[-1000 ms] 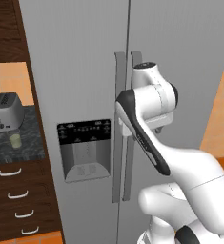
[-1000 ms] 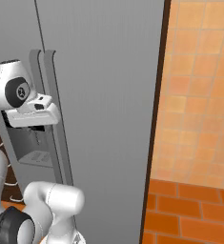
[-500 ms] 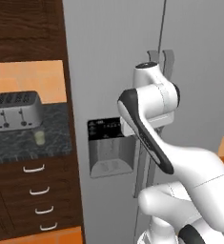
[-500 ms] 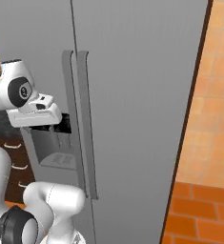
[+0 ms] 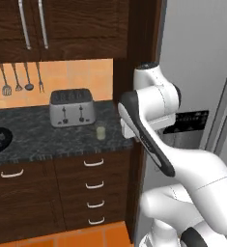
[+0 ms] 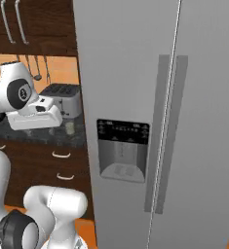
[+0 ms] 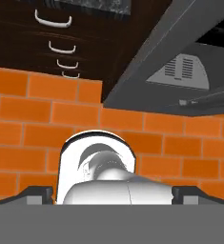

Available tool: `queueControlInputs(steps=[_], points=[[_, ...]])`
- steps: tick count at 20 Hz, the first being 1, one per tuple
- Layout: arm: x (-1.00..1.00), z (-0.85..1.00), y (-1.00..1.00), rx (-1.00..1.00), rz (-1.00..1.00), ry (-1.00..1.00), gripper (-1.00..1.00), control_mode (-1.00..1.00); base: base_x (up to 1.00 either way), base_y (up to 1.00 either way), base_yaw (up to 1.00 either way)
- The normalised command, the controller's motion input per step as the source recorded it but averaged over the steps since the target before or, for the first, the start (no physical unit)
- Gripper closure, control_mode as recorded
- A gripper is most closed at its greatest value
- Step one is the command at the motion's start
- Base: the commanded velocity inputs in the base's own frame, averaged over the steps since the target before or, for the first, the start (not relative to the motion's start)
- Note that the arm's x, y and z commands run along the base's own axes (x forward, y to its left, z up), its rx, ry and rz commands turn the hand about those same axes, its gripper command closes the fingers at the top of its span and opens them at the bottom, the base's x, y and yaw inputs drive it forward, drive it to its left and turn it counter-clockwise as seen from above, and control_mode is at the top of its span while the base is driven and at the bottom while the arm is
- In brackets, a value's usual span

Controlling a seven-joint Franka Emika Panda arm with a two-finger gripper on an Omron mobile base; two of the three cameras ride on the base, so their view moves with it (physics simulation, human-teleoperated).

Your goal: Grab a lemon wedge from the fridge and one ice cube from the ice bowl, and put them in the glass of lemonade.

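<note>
The grey fridge stands with both doors shut, its two long handles side by side; the lemon wedge is hidden. On the dark counter the glass of lemonade stands in front of the toaster, and it shows again as a glass in the right base view. The black ice bowl lies at the far left edge, with a pale ice cube in it. My gripper is open and empty, pointing down at the orange floor, left of the fridge.
Dark drawers sit below the counter, and wall cabinets hang above it. Utensils hang on the orange wall. A black dispenser panel is set in the left fridge door. The fridge's front is near the hand.
The whole picture has shifted: the camera has moved left, so the fridge, counter, toaster and glass slid right and the bowl came into view. The gripper has stayed open.
</note>
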Motion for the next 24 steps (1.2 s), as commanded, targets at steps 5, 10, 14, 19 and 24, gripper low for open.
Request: queueControlInputs(steps=[5, 10, 14, 19, 24], points=[[0.00, 0.00, 0.00, 0.00, 0.00, 0.00, -1.00, 1.00, 0.62, 0.96, 0.02], [0.00, 0.00, 0.00, 0.00, 0.00, 0.00, -1.00, 1.00, 0.55, 0.36, -0.03], [0.00, 0.00, 0.00, 0.00, 0.00, 0.00, -1.00, 1.00, 0.24, 0.11, -0.09], [0.00, 0.00, 0.00, 0.00, 0.00, 0.00, -1.00, 1.00, 0.36, 0.69, -0.03], [0.00, 0.00, 0.00, 0.00, 0.00, 0.00, -1.00, 1.00, 0.64, 0.38, 0.00]])
